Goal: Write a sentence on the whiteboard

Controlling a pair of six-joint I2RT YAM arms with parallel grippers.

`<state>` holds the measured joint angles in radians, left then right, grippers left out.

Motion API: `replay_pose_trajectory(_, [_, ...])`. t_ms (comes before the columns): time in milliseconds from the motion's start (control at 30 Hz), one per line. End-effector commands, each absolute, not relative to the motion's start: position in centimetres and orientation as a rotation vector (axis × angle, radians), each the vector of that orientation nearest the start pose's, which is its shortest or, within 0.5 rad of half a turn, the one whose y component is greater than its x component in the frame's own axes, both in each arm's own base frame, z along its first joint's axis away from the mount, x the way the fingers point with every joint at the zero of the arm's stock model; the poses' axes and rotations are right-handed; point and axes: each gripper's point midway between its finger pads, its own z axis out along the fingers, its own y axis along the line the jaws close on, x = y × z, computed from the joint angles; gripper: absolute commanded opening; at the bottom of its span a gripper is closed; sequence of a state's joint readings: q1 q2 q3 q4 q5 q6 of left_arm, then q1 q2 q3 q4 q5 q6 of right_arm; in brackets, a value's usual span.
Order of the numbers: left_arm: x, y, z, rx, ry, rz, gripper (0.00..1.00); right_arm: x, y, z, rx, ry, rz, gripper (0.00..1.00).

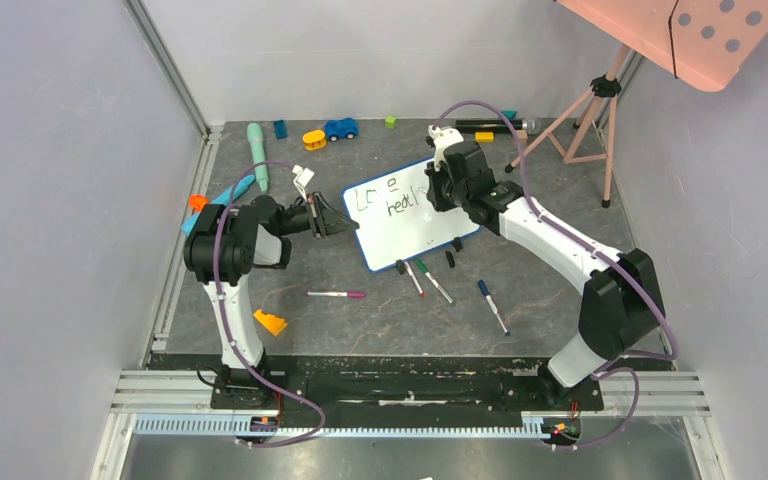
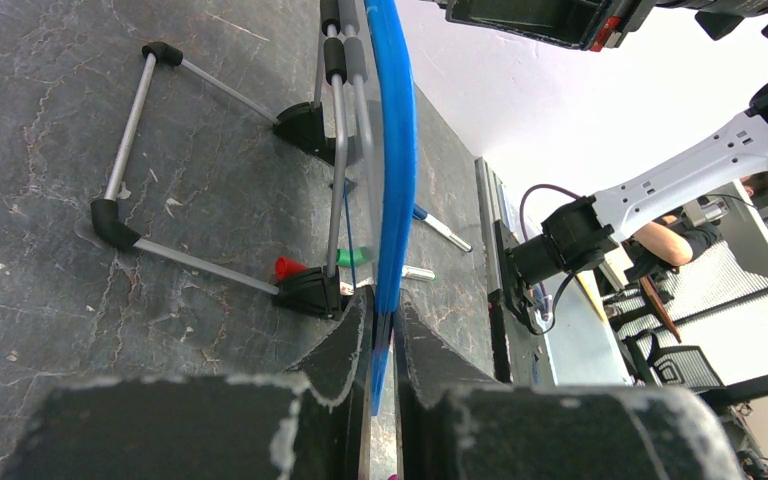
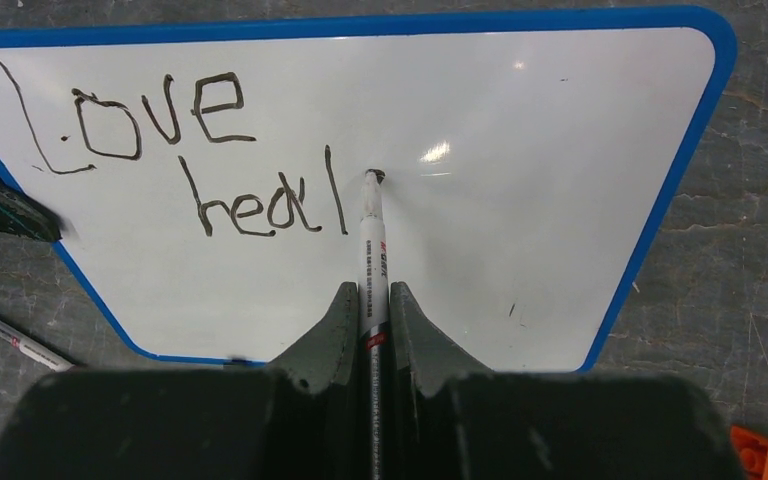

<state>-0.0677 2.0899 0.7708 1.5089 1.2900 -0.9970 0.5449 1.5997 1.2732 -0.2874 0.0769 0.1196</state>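
Note:
The whiteboard [image 1: 405, 238], white with a blue frame, stands tilted mid-table. My left gripper [image 1: 345, 222] is shut on its left edge; in the left wrist view the blue frame [image 2: 397, 150] runs between the jaws of this left gripper [image 2: 384, 330]. My right gripper [image 3: 369, 300] is shut on a white marker [image 3: 371, 240], whose tip touches the whiteboard [image 3: 540, 180] just right of the last letter. The sentence [image 3: 336, 190] reads "Love" above "heal" in dark ink. From above, the right gripper [image 1: 440, 185] hides part of the whiteboard.
Loose markers lie in front of the board: a pink one [image 1: 337, 294], a green one [image 1: 435, 283] and a blue one [image 1: 493, 306]. An orange wedge [image 1: 270, 322] sits near left. Toys [image 1: 340, 128] line the back wall. A tripod [image 1: 590, 110] stands back right. The board's wire stand [image 2: 125, 130] rests behind it.

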Motion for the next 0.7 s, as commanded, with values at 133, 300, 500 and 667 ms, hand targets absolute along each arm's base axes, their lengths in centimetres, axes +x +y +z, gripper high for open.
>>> replay_pose_trajectory(133, [33.4,-20.3,11.6,0.594,1.702,-1.685,0.02,39.6,23.4,18.2,-0.441,2.137,0.329,0.00])
replay_pose_trajectory(300, [33.4,-20.4,11.6,0.594,1.702,-1.684,0.02,39.1,23.2,17.7,-0.445,2.149,0.329,0.00])
replay_pose_trajectory(500, [33.4,-20.4,11.6,0.594,1.702,-1.684,0.02,38.9,22.5,17.2,-0.439,2.164,0.295,0.00])
replay_pose_trajectory(667, [33.4,-20.4,11.6,0.595,1.702,-1.685,0.02,39.4,21.7,17.6,-0.402,2.159,0.235,0.00])
